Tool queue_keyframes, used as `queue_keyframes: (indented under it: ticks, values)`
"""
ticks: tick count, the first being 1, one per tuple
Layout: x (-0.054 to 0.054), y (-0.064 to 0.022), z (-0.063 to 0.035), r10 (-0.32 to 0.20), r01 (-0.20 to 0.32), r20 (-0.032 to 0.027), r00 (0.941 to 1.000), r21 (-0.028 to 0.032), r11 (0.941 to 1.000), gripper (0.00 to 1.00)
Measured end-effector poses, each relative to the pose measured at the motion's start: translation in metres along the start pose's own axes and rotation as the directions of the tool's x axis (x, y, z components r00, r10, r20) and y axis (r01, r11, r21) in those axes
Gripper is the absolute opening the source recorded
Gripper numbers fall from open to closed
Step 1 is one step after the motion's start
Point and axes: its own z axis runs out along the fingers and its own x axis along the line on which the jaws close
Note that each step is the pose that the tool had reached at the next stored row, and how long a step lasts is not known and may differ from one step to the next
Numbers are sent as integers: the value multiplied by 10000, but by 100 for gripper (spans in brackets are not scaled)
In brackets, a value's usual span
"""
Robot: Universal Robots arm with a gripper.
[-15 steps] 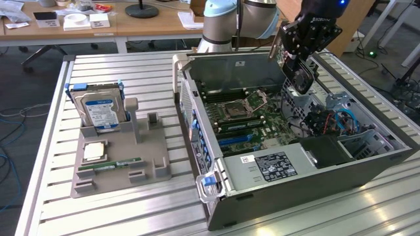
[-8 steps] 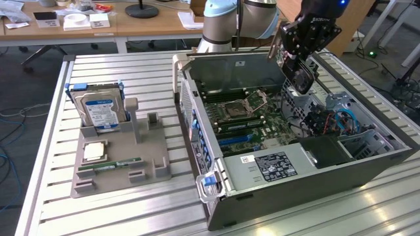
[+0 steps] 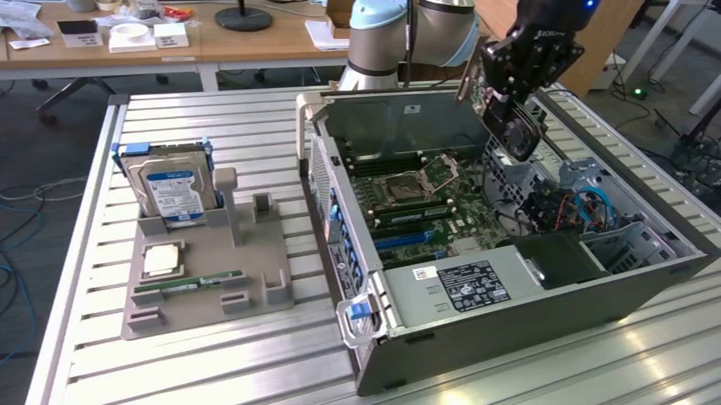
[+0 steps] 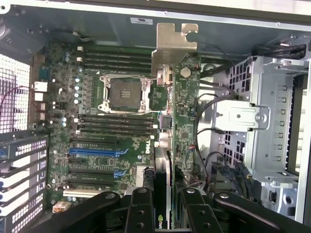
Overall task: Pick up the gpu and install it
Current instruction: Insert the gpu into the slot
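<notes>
End effector [image 3: 512, 84] clamps the gpu [image 3: 516, 126]: dark fan face, green board, silver bracket, at one o'clock of the case [image 3: 507, 329].

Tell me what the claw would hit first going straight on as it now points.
Holding the gpu, the claw points into the open computer case; the card would probably meet the motherboard first, beside the CPU socket. Depth is unclear.

Gpu [image 4: 184, 131] between the hand [image 4: 167, 213] fingers, over the motherboard [image 4: 97, 145]

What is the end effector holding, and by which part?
The end effector holds the gpu, fingers clamped on its two flat faces at the end away from its silver bracket.
</notes>
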Motion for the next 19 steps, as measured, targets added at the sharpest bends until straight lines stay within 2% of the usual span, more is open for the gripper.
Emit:
queue_keyframes:
  ticks: [9, 14, 19]
  values:
    - [0, 0, 0, -845, 845, -36, 9964, -22, 9964, 26]
    - [0, 0, 0, -1347, 1347, -56, 9909, -36, 9909, 26]
    - [0, 0, 0, -1867, 1867, -76, 9824, -52, 9824, 26]
